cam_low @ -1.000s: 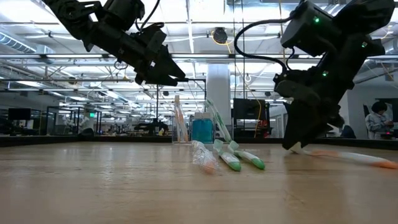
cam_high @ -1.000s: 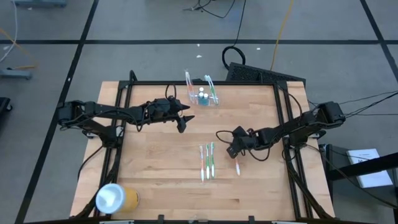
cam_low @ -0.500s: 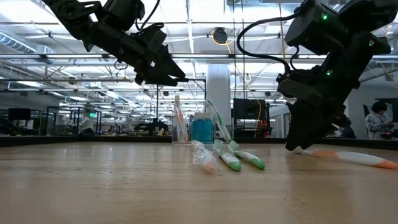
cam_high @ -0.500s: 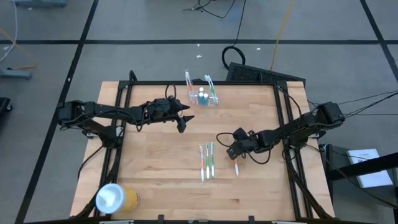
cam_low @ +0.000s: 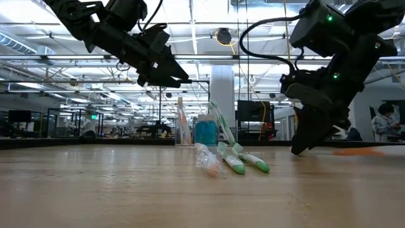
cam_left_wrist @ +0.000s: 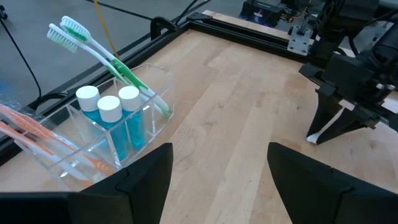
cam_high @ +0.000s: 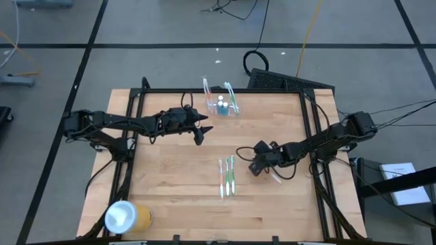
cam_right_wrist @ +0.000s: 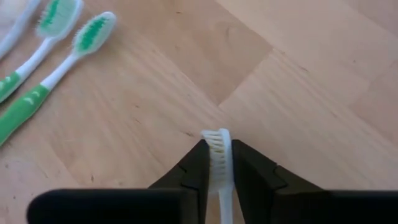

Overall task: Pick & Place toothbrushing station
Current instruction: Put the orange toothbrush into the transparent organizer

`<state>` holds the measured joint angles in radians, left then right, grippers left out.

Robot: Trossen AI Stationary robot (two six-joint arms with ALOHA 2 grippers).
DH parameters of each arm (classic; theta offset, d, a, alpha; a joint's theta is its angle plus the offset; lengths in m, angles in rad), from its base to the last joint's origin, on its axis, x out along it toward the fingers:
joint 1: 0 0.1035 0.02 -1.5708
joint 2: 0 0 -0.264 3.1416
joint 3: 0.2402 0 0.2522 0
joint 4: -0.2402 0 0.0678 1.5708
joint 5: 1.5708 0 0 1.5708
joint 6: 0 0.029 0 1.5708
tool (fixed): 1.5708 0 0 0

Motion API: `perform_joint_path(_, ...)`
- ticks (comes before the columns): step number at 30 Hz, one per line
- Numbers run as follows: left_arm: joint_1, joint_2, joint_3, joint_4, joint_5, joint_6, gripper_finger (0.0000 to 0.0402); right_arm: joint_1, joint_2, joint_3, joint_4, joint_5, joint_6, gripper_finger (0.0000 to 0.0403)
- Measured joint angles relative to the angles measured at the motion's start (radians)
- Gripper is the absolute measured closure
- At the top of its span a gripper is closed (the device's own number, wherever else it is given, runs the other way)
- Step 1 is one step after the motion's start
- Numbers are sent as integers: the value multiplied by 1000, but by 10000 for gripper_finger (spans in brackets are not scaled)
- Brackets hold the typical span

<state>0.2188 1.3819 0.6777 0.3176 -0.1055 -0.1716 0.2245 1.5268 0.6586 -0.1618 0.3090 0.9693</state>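
Note:
The toothbrushing station is a clear plastic holder standing at the table's far middle. It holds toothbrushes and blue tubes with white caps, and also shows in the left wrist view and the low view. My left gripper hovers open and empty, near and left of it. My right gripper is low over the table right of centre, shut on a white toothbrush with an orange handle. My right gripper pinches the toothbrush by its bristle head between its two fingers. The fingers slant down from the table's right side and lie along the brush. The handle runs out level toward the table's right, at or just above the tabletop.
Three loose toothbrushes lie side by side on the wood just left of my right gripper. A yellow cylinder with a white round end lies at the near left corner. Black frame rails run along the table's left and right sides.
My right gripper has turned with the toothbrush in its hold. The brush's handle has swung from pointing toward the table's near edge to pointing toward its right edge, while the head has stayed between the fingers.

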Motion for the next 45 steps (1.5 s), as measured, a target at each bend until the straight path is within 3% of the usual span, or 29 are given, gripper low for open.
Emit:
perform_joint_path(9,0,0,0,2,1,5,131,-16,-49,-3,190,-11,-212,353)
perform_joint_path(17,0,0,0,16,0,9,131,-71,-143,-2,499,2,-561,353)
perform_joint_path(27,-55,0,1,250,79,37,131,-113,-188,0,917,1,-921,353)
perform_joint_path(38,-161,6,1,388,80,163,131,-113,-188,-1,1150,0,-1085,353)
perform_joint_path(45,-208,131,1,598,43,331,131,-113,-183,-1,1165,-48,-1088,353)
